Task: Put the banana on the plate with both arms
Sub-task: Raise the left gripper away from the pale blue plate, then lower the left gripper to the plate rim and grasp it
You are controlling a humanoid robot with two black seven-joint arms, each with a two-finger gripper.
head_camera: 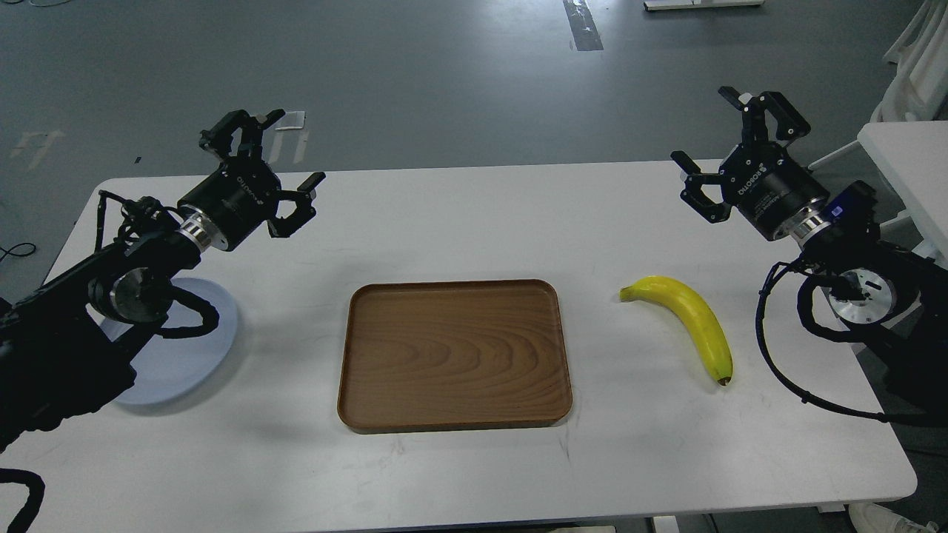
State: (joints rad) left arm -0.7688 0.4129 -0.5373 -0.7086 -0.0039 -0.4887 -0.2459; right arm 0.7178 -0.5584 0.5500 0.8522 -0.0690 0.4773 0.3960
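The yellow banana (690, 320) lies on the white table (474, 215) at the right, greenish stem toward the tray and dark tip toward me. The pale blue-grey plate (194, 357) sits at the left, partly hidden under my left arm. My left gripper (272, 160) hovers open above the table's far left, beyond the plate, with nothing in it. My right gripper (729, 137) hangs open over the far right, well behind the banana, also with nothing between its fingers.
A brown wooden tray (455, 354) lies in the middle of the table, between plate and banana. Another white table (907, 170) stands at the right edge. Grey floor lies beyond the far edge.
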